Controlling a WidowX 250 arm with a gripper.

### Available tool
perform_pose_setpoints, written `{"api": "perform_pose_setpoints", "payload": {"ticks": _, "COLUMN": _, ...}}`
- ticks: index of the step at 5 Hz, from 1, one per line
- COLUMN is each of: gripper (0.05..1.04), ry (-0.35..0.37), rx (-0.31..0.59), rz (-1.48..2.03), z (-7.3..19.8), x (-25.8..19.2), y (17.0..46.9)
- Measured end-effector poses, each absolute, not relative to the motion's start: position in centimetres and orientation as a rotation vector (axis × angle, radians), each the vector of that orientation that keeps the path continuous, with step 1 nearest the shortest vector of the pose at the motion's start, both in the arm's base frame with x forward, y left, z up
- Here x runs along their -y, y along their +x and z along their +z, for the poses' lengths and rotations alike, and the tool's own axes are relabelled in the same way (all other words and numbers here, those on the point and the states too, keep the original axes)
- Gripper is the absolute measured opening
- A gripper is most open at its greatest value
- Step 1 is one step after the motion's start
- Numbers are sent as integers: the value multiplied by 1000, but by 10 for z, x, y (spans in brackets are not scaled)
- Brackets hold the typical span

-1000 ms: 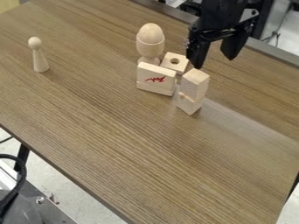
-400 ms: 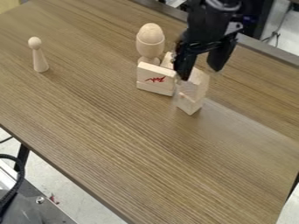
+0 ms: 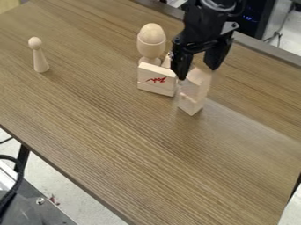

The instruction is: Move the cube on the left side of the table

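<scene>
The black gripper (image 3: 197, 73) has been sliding toward eight o'clock, and now it is hanging over the upper wooden cube (image 3: 197, 83). Its two fingers are staying wide apart, so the hand is open and not holding anything. I can't tell if a finger is touching the wood. The cubes are staying put, between one and three o'clock from the middle of the view, with the upper one sitting on the lower wooden cube (image 3: 191, 105). The arm seems to be lining up for a grab, so the move to the left, toward nine o'clock, isn't happening yet. Squeezing crooked could be knocking the stack over.

Now I'm counting. One gripper is hanging there. Two cubes are making a stack. Two flat blocks, the front one (image 3: 157, 75) wearing a red scribble and the other one (image 3: 155, 88) lying behind it, are sitting near twelve o'clock. One wooden egg (image 3: 152, 33) is resting in one egg cup (image 3: 151, 48) behind them. One peg doll (image 3: 40, 60) is standing at ten o'clock. All are sharing one table (image 3: 117, 145).
</scene>
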State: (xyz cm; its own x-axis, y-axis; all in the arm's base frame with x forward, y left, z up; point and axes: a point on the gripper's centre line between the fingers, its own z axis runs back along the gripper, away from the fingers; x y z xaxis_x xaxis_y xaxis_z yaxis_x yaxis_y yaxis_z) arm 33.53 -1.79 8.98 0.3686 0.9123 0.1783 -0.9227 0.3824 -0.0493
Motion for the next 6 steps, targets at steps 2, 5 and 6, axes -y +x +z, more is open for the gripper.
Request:
{"api": "perform_pose_setpoints", "payload": {"ticks": 2, "gripper": 1001, "ry": 69, "rx": 181, "rz": 1194, "z": 79, "x": 16, "y": 341}}
{"api": "perform_pose_setpoints", "payload": {"ticks": 5, "gripper": 663, "ry": 68, "rx": 185, "rz": 1224, "z": 74, "x": 15, "y": 340}}
{"api": "perform_pose_setpoints", "payload": {"ticks": 6, "gripper": 572, "ry": 80, "rx": 175, "rz": 1234, "z": 74, "x": 15, "y": 338}}
